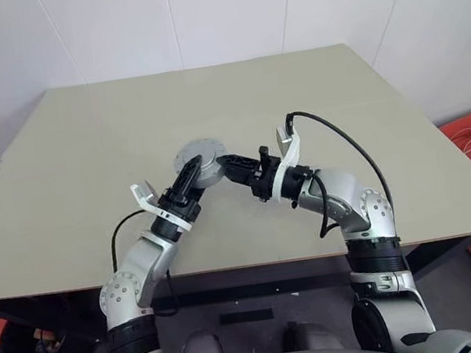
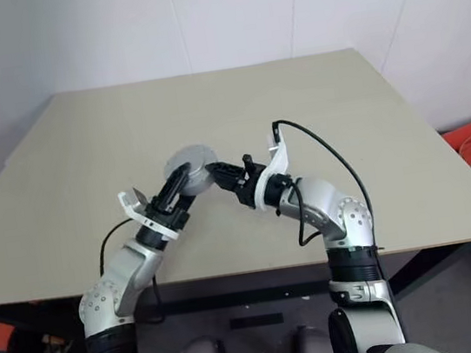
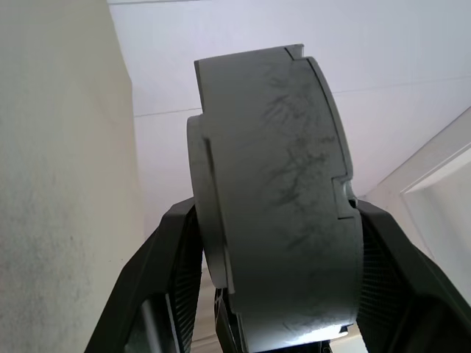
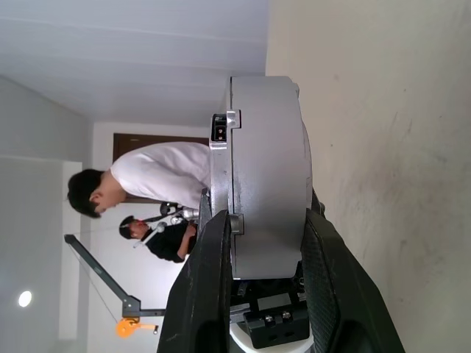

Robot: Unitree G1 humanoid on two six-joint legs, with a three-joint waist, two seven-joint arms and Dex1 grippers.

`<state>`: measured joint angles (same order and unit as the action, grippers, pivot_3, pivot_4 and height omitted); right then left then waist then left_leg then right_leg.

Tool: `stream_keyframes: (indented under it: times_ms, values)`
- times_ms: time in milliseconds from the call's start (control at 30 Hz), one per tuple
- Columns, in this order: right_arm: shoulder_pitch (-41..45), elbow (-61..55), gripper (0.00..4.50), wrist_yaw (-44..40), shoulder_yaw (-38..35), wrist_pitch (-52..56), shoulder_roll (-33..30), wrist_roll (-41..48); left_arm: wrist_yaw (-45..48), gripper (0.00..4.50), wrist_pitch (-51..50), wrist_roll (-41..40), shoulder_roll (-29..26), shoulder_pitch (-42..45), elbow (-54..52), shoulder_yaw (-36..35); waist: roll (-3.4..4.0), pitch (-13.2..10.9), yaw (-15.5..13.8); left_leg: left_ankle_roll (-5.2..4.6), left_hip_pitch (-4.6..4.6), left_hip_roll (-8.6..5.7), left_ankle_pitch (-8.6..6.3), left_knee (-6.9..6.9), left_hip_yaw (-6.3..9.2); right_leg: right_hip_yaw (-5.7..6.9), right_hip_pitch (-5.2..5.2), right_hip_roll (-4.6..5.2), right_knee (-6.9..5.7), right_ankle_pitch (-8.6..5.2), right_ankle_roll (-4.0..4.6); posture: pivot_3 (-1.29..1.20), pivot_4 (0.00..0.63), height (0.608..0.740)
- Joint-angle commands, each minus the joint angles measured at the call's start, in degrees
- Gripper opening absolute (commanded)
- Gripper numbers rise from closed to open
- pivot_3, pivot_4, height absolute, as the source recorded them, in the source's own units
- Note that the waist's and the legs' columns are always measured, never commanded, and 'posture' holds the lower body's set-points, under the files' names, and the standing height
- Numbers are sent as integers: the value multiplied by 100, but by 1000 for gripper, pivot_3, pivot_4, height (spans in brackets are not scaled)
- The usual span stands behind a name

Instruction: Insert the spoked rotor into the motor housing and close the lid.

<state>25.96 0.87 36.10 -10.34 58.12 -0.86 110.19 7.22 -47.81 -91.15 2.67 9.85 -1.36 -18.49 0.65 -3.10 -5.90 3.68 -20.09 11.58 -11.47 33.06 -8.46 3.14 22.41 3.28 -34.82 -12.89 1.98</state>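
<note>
Your right claw (image 1: 232,165) is clamped across the thickness of a grey disc-shaped assembly (image 1: 199,161), which I take to be the motor housing with its lid, held above the bench (image 1: 338,92). Seen from the head, the disc lies at ten o'clock from it. Your left claw (image 1: 185,181) straddles the same disc from seven o'clock, fingers (image 3: 165,272) against its faces; a firm grip I cannot confirm.

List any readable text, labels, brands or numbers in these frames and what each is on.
None can be read.
The grey disc held between both pincers shows only scuffs and notches, no lettering.
The table and wall are plain.
The person's white top bears no visible print.
</note>
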Motion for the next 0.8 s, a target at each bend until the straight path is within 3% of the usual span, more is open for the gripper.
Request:
stream_keyframes:
  times_ms: [33, 367, 600, 800]
  values:
    - [109, -450, 1126, -290, -39, -138, 19, 281, 39, 2304, 196, -113, 7, 32, -237, -80, 0, 0, 0, 0, 0, 0, 0, 0, 0, 0, 0, 0, 0, 0, 0, 0, 0, 740]
    - [-39, -244, 4499, -171, 89, -610, -448, -70, 111, 2136, 478, 51, 5, 25, -268, -95, -4, 2, -8, -1, -1, -1, -1, 4, 1, 0, -2, 0, 1, 1, -2, 0, 0, 740]
    - [-251, -72, 4500, -414, 101, -838, -753, -985, -248, 2136, 1415, 982, 29, 228, -144, -308, -6, 2, -3, -1, -4, 0, -1, 13, 1, 0, -3, 0, 1, 6, -10, 0, 0, 740]
    - [-386, -82, 4500, -622, 139, -681, -808, -1147, -744, 2136, 2216, 1655, 97, 514, 132, -620, -11, 2, 13, -7, -8, -2, -4, 17, 1, 0, -2, 0, 3, 8, -14, 0, 0, 740]
